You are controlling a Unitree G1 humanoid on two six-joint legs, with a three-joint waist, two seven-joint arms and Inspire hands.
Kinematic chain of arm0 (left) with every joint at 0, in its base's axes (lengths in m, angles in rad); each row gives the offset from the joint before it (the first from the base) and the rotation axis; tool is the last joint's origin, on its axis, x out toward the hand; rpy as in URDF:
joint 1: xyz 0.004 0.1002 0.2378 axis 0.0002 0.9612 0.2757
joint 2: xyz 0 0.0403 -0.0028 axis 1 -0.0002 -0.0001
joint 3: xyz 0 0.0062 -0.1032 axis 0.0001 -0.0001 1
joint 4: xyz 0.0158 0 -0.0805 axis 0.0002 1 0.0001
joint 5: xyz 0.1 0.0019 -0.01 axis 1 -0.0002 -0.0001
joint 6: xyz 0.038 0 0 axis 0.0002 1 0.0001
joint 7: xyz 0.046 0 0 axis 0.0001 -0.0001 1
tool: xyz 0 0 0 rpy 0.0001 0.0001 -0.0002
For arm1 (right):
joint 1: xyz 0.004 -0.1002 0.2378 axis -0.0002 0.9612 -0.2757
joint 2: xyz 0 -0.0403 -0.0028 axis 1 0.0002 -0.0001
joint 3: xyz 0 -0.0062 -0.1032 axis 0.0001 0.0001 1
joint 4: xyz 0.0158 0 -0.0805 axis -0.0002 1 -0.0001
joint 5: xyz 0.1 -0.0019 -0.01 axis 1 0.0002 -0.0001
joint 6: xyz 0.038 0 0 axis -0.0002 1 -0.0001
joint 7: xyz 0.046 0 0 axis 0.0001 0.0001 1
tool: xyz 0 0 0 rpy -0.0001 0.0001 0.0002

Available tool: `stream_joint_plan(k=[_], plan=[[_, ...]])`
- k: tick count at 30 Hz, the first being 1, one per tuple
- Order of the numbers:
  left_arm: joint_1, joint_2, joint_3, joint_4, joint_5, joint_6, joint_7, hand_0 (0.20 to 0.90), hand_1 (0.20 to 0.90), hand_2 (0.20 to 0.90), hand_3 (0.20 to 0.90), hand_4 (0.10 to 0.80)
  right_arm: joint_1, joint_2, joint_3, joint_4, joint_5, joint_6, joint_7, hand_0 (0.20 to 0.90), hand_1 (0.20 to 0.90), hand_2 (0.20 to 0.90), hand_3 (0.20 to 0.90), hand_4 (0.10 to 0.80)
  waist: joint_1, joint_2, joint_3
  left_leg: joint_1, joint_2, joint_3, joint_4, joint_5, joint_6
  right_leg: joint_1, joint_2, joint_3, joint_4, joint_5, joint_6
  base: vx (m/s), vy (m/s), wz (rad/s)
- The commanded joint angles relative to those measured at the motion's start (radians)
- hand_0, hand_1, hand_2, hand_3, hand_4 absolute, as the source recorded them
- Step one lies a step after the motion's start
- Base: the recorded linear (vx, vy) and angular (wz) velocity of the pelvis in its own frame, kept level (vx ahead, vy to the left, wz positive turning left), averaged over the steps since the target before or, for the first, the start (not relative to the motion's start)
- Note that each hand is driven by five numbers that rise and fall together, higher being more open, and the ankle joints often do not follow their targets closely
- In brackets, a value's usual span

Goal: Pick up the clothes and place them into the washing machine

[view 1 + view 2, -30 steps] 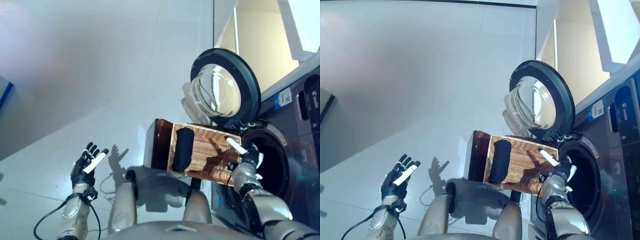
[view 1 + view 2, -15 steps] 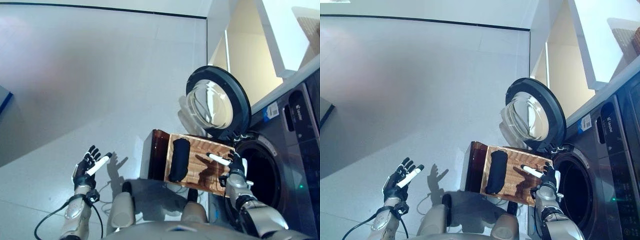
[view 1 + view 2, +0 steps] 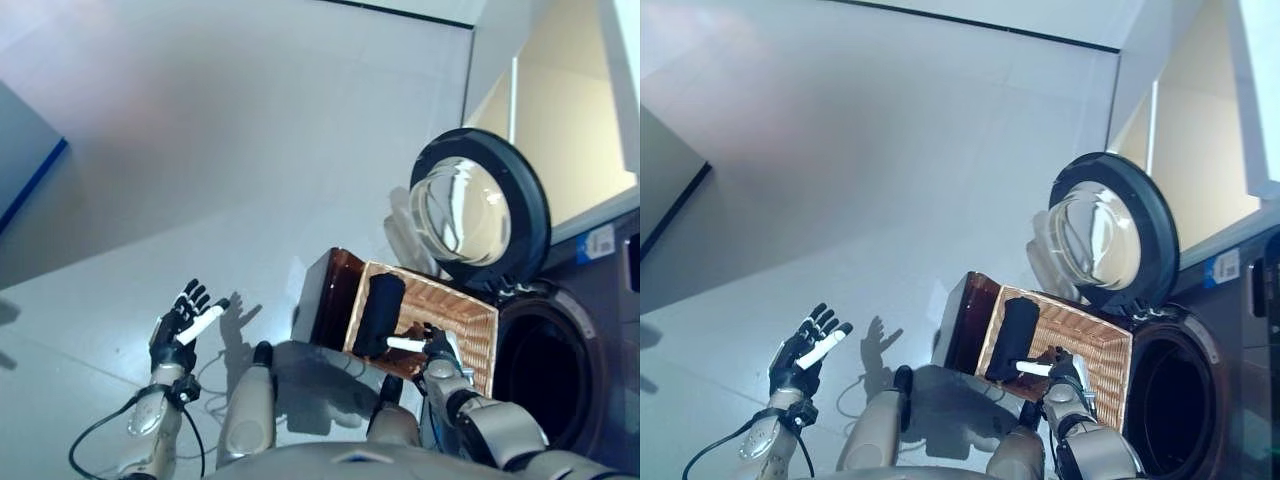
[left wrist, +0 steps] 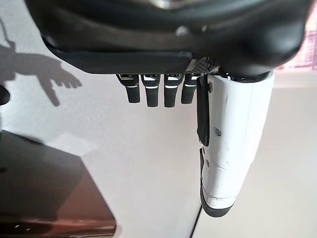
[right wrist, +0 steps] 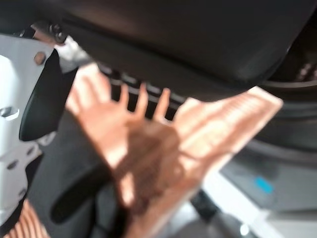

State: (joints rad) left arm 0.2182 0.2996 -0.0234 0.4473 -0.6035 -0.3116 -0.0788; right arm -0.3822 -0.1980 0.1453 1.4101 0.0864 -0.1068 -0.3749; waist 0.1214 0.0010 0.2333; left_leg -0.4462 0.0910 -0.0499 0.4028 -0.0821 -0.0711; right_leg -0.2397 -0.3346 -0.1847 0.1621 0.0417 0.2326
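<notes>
Since a second ago the right hand [image 3: 436,352] has swung left, away from the washing machine's opening, and now hangs over the near part of the wicker basket [image 3: 455,310], its white-covered thumb pointing left just beside the near end of the dark rolled garment [image 3: 379,312]. Its fingers are spread straight and hold nothing; the right wrist view shows their shadow falling on the weave. Off to the near left, well apart, the left hand [image 3: 183,322] is raised over the pale floor [image 3: 200,180] with its fingers straight and empty. The garment lies in the left half of the basket, running near to far. Right of the basket gapes the drum of the washing machine [image 3: 548,372]. Beyond the basket stands the round glass door [image 3: 478,212], swung fully open.
</notes>
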Motion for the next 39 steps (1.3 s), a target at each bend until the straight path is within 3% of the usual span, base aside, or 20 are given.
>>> stream_joint_plan(k=[1,6,22,24,25,26,39], plan=[[0.017,0.088,0.005,-0.146,-0.028,-0.079,-0.007,0.9,0.9,0.9,0.9,0.8,-0.05,-0.04,-0.025,-0.036,-0.025,-0.018,-0.053,0.9,0.9,0.9,0.9,0.8,0.018,-0.001,0.015,-0.077,0.03,-0.035,0.031,0.051,-0.061,-0.081,-0.066,0.044,0.086,0.053,0.002,-0.046,0.04,0.07],[0.029,0.084,0.003,-0.15,-0.026,-0.078,0.008,0.9,0.9,0.9,0.9,0.8,-0.094,-0.046,-0.009,-0.054,-0.037,-0.018,-0.066,0.9,0.9,0.9,0.9,0.8,0.023,0.016,0.037,-0.129,0.035,-0.036,0.157,-0.011,-0.051,-0.154,-0.068,0.087,0.209,0.001,-0.008,-0.034,0.069,0.0],[0.017,0.095,0.012,-0.148,-0.037,-0.064,0.019,0.9,0.9,0.9,0.9,0.8,-0.122,0.031,0.043,-0.033,-0.065,0.004,-0.033,0.9,0.9,0.9,0.9,0.8,0.053,0.031,0.033,-0.248,0.018,-0.059,0.313,-0.076,-0.031,-0.269,-0.072,0.12,0.356,-0.068,-0.024,-0.013,0.019,0.01],[0.019,0.093,0.007,-0.16,-0.037,-0.061,0.023,0.9,0.9,0.9,0.9,0.8,-0.125,0.037,0.049,-0.015,-0.082,0.019,-0.035,0.818,0.818,0.818,0.818,0.741,0.057,0.04,0.038,-0.271,0.011,-0.062,0.339,-0.084,-0.027,-0.296,-0.074,0.129,0.393,-0.083,-0.028,-0.047,0.037,0.0],[0.02,0.09,0.002,-0.163,-0.035,-0.059,0.021,0.9,0.9,0.9,0.9,0.8,-0.126,0.04,0.052,-0.008,-0.093,0.026,-0.032,0.406,0.406,0.406,0.406,0.447,0.059,0.045,0.04,-0.284,0.009,-0.064,0.357,-0.089,-0.024,-0.31,-0.075,0.135,0.413,-0.09,-0.032,-0.039,0.031,-0.03],[0.021,0.091,0.001,-0.166,-0.035,-0.058,0.021,0.9,0.9,0.9,0.9,0.8,-0.127,0.044,0.055,-0.002,-0.102,0.032,-0.03,0.216,0.216,0.216,0.216,0.312,0.061,0.049,0.042,-0.297,0.008,-0.066,0.371,-0.092,-0.022,-0.323,-0.076,0.139,0.432,-0.096,-0.033,-0.038,0.032,-0.02],[0.024,0.089,-0.016,-0.163,-0.039,-0.055,0.024,0.9,0.9,0.9,0.9,0.8,-0.118,0.06,0.039,0.001,-0.088,0.034,-0.019,0.2,0.2,0.2,0.2,0.3,0.07,0.071,0.024,-0.39,-0.006,-0.072,0.452,-0.115,-0.007,-0.433,-0.091,0.168,0.543,-0.136,-0.04,-0.012,0.017,0.05]])
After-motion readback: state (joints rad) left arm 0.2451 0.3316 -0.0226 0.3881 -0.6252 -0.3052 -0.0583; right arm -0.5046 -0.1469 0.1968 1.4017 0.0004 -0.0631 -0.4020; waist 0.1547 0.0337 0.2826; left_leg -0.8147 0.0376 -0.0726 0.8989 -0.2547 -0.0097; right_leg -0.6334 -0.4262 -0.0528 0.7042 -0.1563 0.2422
